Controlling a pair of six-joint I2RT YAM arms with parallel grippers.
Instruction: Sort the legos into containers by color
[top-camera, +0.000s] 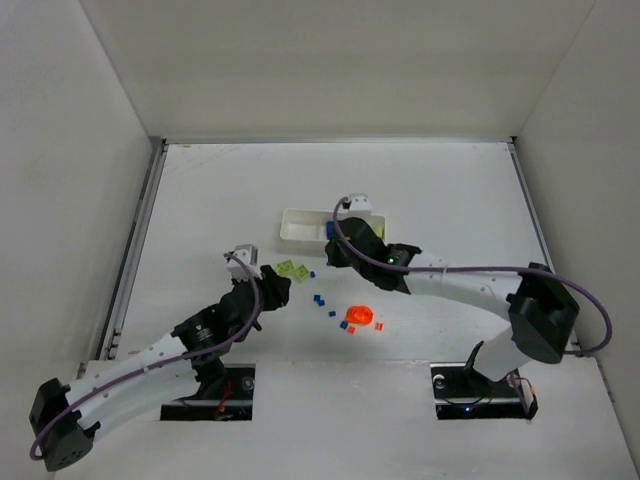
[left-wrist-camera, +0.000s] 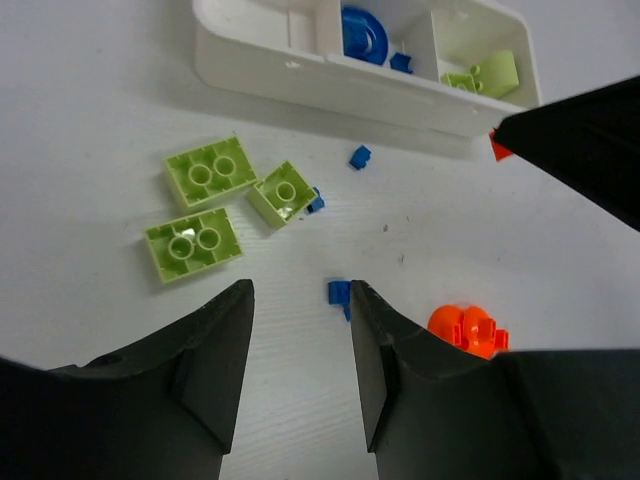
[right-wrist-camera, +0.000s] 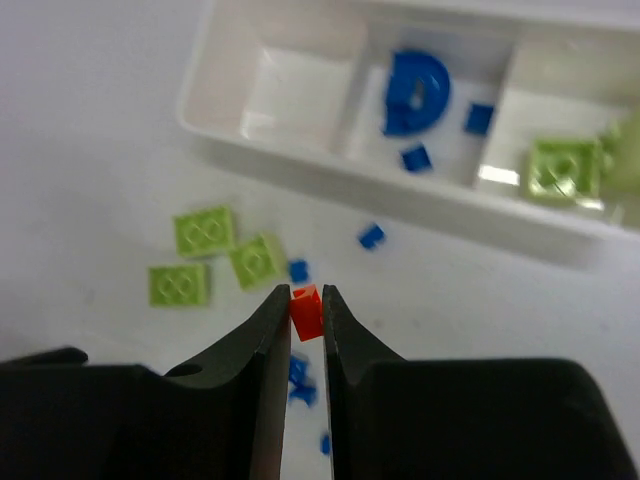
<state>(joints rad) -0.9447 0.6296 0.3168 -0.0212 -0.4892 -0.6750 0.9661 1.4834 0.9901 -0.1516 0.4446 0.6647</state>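
The white tray (top-camera: 300, 226) lies at mid-table with three compartments. In the right wrist view its left one (right-wrist-camera: 290, 95) is bare, the middle holds a rounded blue piece (right-wrist-camera: 417, 90) and small blue bits, and the right holds green plates (right-wrist-camera: 560, 170). My right gripper (right-wrist-camera: 306, 298) is shut on a tiny orange brick (right-wrist-camera: 308, 318), held above the table just in front of the tray. My left gripper (left-wrist-camera: 300, 300) is open and empty, low over the table. Three green plates (left-wrist-camera: 210, 172) lie ahead to its left, and a small blue brick (left-wrist-camera: 339, 292) is at its right fingertip.
A rounded orange piece (top-camera: 359, 316) and small orange bits lie right of the blue bricks (top-camera: 320, 298). Another small blue brick (left-wrist-camera: 360, 156) sits near the tray's front wall. The right arm's dark body (left-wrist-camera: 590, 130) hangs over the tray's right end.
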